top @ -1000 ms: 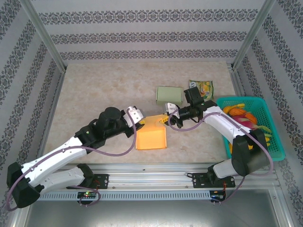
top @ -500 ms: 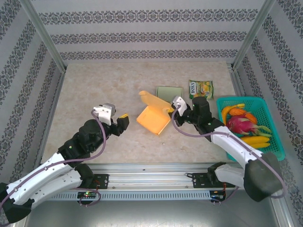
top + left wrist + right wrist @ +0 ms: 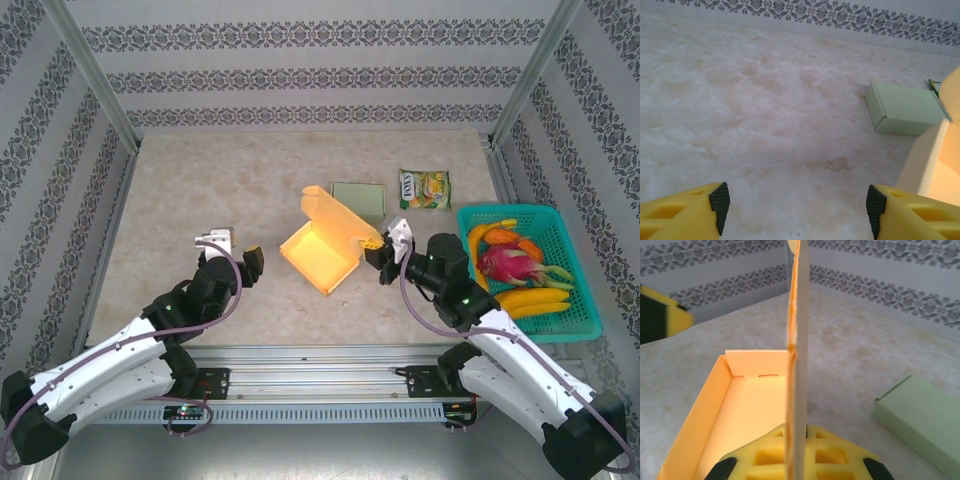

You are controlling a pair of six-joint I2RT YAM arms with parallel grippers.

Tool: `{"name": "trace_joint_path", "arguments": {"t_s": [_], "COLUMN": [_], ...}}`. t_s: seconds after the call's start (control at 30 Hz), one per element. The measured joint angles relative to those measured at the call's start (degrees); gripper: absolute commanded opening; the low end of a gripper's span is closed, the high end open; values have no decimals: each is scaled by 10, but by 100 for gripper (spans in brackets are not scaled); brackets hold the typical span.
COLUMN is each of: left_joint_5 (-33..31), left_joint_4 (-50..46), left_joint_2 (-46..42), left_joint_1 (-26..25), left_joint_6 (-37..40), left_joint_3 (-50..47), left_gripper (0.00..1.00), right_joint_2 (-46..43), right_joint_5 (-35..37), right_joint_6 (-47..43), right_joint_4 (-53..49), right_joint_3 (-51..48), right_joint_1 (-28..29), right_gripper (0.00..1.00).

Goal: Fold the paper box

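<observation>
The beige bench (image 3: 200, 180) carries an orange paper box (image 3: 318, 255) mid-bench, a green box (image 3: 358, 197) and a snack packet (image 3: 425, 188) towards the far edge, and a teal basket (image 3: 580, 325) at the right edge.

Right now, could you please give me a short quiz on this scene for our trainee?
1. True or false: the right gripper is shut on a panel of the orange paper box.
2. The left gripper is: A) open, clear of the orange paper box; B) shut on its lid; C) pressing it flat.
3. What lies on the table just beyond the orange paper box?
Key: 1 true; 2 A; 3 the green box.
</observation>
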Motion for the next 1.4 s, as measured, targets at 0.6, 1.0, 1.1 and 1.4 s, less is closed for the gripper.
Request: {"name": "trace_joint_path", "arguments": {"t_s": [0.6,1.0,1.1,1.4], "left_joint_5": [278,356,377,454], "left_joint_4": [81,145,158,224], "left_joint_2": [161,213,223,248], "left_joint_1": [222,230,233,224], "left_joint_6": [-51,-51,-49,-64], "left_joint_3": [20,16,7,-7], "left_gripper": [73,72,72,72], "right_joint_2": [95,105,113,130], "right_joint_5": [9,33,39,57], "right_joint_6": [-62,-82,-83,-87], "right_joint_4": [4,4,4,15], "right_joint_3": [-1,-1,-1,-1], "right_joint_1": [108,113,113,113], "right_gripper": [0,0,0,0]}}
